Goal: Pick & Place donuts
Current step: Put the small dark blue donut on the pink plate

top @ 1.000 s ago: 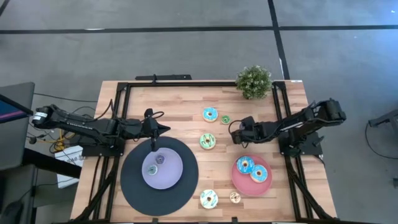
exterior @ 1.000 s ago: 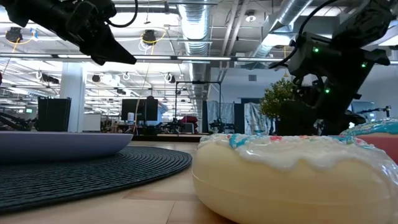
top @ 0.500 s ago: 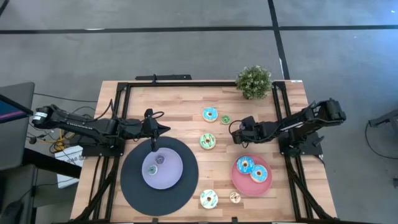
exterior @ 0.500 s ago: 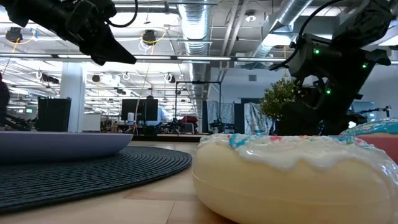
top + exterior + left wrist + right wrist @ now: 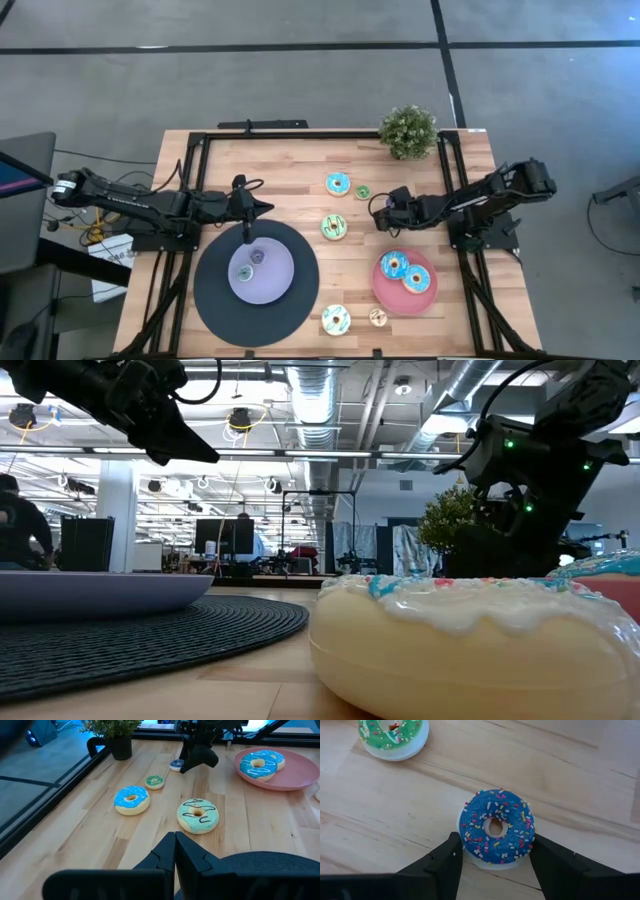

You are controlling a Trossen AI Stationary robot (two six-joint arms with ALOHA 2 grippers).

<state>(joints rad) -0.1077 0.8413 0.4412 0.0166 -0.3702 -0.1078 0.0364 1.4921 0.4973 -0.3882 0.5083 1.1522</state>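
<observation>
Right wrist view shows us the small blue donut point(image 5: 496, 827) lying flat on the wooden counter point(image 5: 580, 785), between the two dark fingers point(image 5: 451, 862) of the right gripper point(image 5: 495, 857), which are spread on either side of it and do not seem to pinch it yet. We judge this donut to be a light, stiff toy with a smooth, perhaps slippery, icing, so we would take it across its outer rim, low on the pale base, and not on the rounded top. It has dark blue icing with coloured sprinkles, a small hole in the middle and a white underside. A green iced donut point(image 5: 393, 735) lies near it, at about 10 o'clock. In the high view the right gripper point(image 5: 378, 212) is at about 2 o'clock from the counter's middle, and the pink plate point(image 5: 428, 296) with two blue donuts is at about 4 o'clock. The left gripper point(image 5: 247, 236) hangs over the black disc point(image 5: 300, 290) with its fingers pressed together, holding nothing.
</observation>
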